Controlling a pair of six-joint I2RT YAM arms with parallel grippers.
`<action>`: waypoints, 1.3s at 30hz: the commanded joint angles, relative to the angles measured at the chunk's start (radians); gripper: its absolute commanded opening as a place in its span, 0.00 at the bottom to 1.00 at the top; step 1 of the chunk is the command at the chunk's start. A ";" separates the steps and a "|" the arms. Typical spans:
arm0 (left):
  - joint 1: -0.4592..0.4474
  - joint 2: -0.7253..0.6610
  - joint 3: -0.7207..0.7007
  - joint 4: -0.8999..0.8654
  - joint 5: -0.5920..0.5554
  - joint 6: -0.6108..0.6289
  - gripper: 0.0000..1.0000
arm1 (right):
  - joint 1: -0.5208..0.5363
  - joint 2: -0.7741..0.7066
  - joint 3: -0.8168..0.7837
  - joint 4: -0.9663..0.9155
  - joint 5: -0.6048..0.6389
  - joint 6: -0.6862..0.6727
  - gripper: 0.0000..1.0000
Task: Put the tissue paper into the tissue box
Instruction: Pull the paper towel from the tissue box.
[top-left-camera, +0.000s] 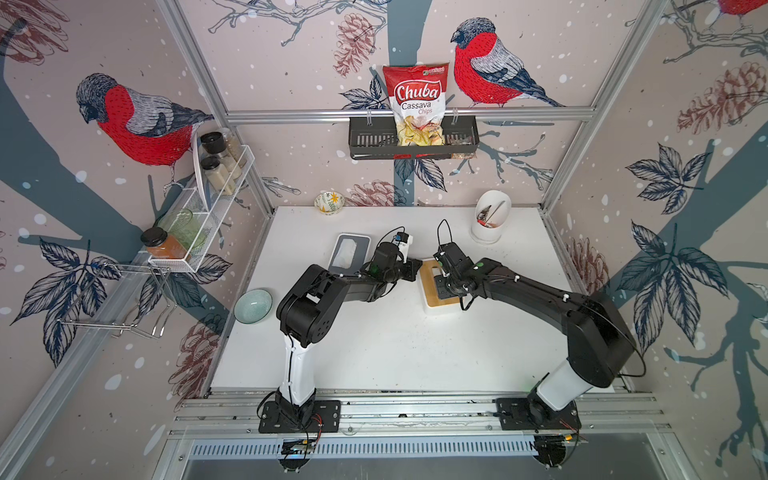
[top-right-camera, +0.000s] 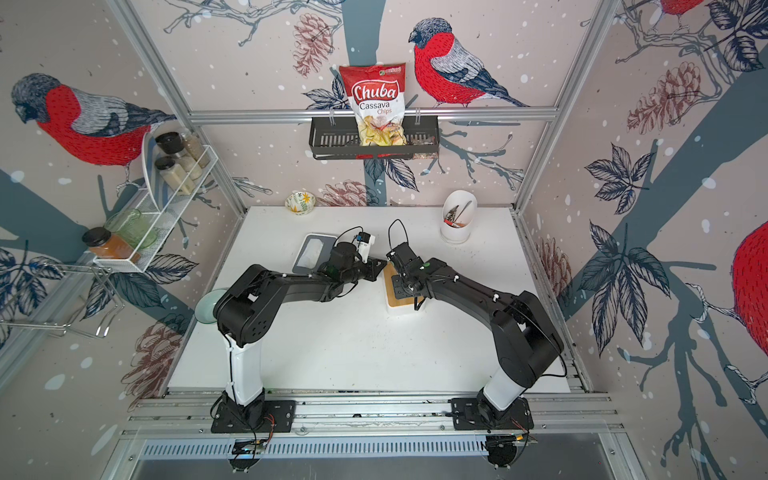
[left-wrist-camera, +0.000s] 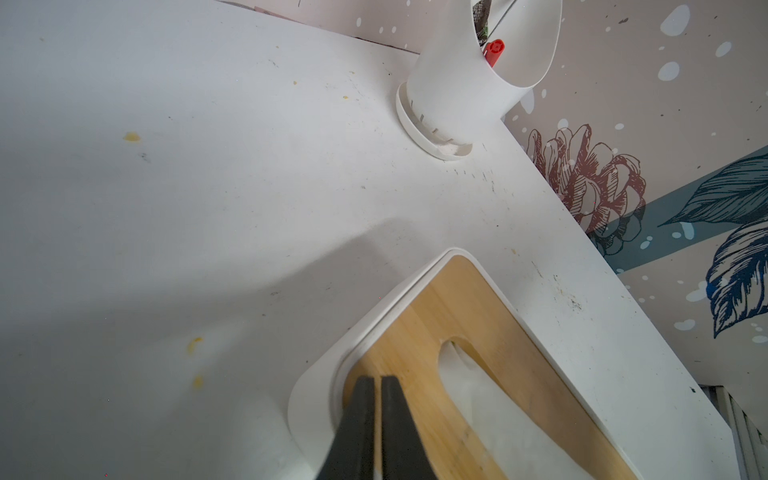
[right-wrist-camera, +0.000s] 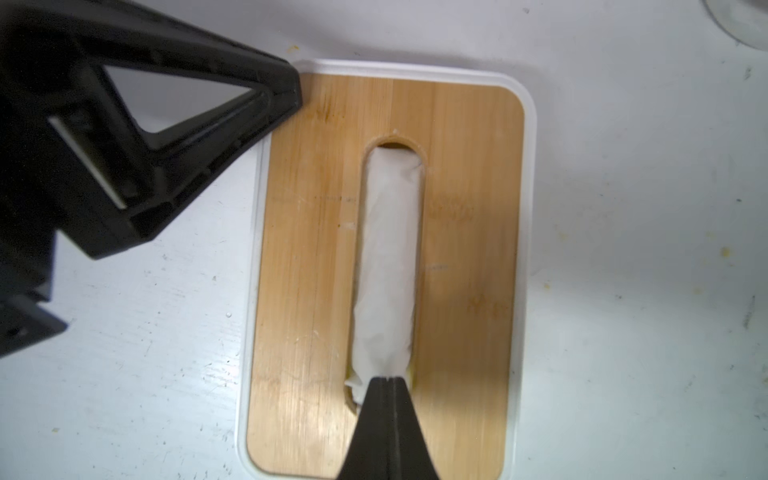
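Basically, risk: the right gripper (right-wrist-camera: 386, 380), tips pinched together on the near end of the tissue paper (right-wrist-camera: 388, 249), could tear the thin sheet or lift the lid (right-wrist-camera: 465, 249) if the left gripper (right-wrist-camera: 291, 91), also closed, slips off its far-left corner. The tissue is white and crumpled, inside the tissue box (right-wrist-camera: 528, 166), mid-table.
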 joint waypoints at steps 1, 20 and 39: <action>0.000 0.001 0.000 -0.018 -0.008 0.012 0.12 | -0.009 -0.031 -0.012 -0.018 0.008 -0.006 0.01; 0.000 0.000 0.000 -0.023 -0.010 0.012 0.12 | -0.046 -0.058 0.016 -0.008 -0.007 -0.052 0.50; 0.000 0.004 0.005 -0.022 -0.007 0.013 0.12 | 0.020 0.167 0.090 0.016 0.172 -0.137 0.37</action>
